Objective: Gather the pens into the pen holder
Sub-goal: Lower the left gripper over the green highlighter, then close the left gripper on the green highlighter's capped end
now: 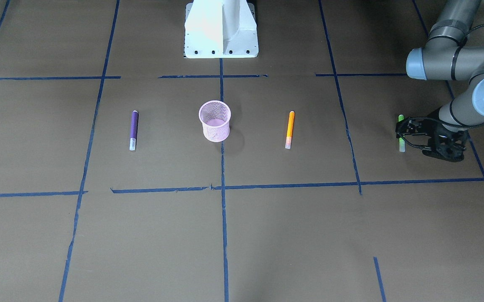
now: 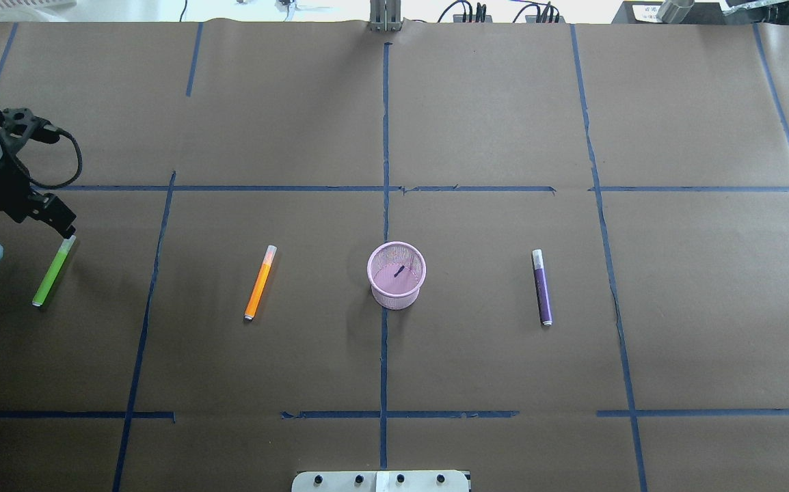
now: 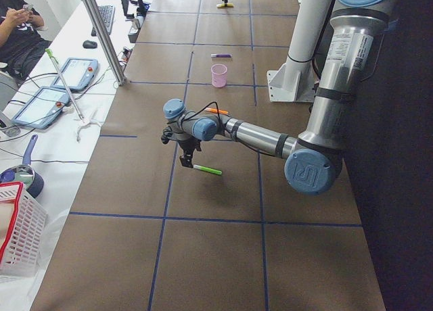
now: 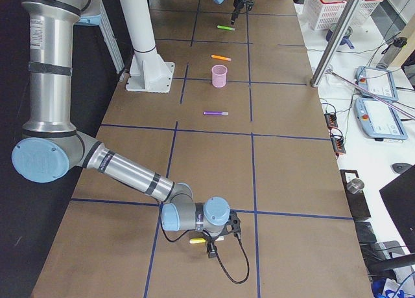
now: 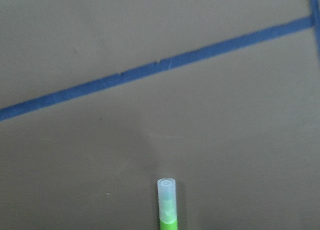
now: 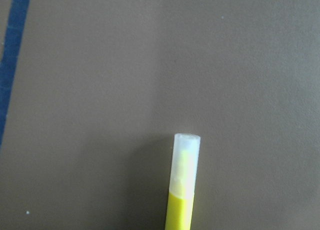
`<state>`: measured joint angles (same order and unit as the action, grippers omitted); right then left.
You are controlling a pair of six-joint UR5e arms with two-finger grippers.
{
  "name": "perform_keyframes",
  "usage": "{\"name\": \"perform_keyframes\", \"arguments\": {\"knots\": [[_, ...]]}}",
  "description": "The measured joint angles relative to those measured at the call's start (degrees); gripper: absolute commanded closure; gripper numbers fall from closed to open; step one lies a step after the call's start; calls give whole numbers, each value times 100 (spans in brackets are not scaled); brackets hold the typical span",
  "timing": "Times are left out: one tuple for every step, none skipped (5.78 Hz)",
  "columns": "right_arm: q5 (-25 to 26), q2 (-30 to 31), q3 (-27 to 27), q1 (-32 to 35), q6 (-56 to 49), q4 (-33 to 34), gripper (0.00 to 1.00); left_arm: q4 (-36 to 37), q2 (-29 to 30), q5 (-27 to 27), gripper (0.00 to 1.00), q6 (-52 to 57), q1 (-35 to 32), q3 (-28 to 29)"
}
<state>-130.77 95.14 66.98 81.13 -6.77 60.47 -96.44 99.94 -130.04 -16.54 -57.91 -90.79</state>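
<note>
Though left claw (image 2: 63,227) and right claw (image 4: 209,249) openness unclear, brown-papered table (image 2: 504,102), blue tape grid (image 2: 385,137).

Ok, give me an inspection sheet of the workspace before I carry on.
Surface: brown paper table, blue tape grid.
Job's things: pink wire-mesh cup upright, no pen inside; slim pale-capped purple pen, orange pen, green pen, yellow pen lying flat.
Clutter: nothing seen.
Grippers: left gripper at green pen's cap end, right gripper by yellow pen; jaw states unclear.
Cables: black cable loop at left wrist.
Surroundings: white robot base; seated person, teach pendants on side bench.
</note>
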Motion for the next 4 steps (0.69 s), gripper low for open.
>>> {"name": "perform_keyframes", "arguments": {"knots": [[-1,-3,0,0,0,0,0,-303,-115,71,0,-12,77,139],[-4,-4,-1,0,0,0,0,-593,-193,117,0,-32,135,274],[-7,-4,-1,0,6,0,0,-798,-254,132,0,-57,172,339],[-9,-5,-1,0,14,0,0,-970,-275,144,0,-162,216,361]]}}
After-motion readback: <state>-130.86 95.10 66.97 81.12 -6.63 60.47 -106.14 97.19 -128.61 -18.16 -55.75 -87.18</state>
